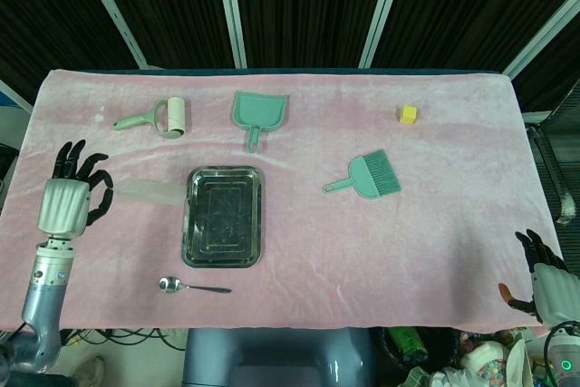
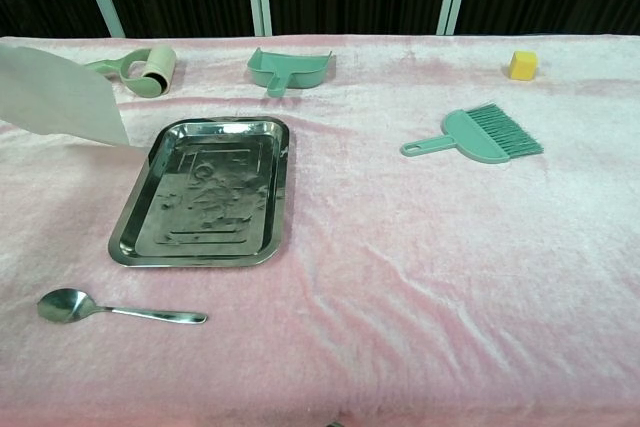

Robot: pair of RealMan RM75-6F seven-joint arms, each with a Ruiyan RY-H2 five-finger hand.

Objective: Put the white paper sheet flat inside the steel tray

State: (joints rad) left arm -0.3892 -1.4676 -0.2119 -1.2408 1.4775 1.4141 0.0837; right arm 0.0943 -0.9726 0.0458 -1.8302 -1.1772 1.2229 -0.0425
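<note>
Up off the pink cloth [image 1: 299, 251], my left hand [image 1: 68, 201] holds the white paper sheet [image 2: 60, 95] by its edge, fingers spread above the grip, and the sheet hangs in the air just left of the steel tray [image 1: 192, 224]. My right hand [image 1: 544, 278] rests at the table's near right corner, fingers apart, holding nothing.
</note>
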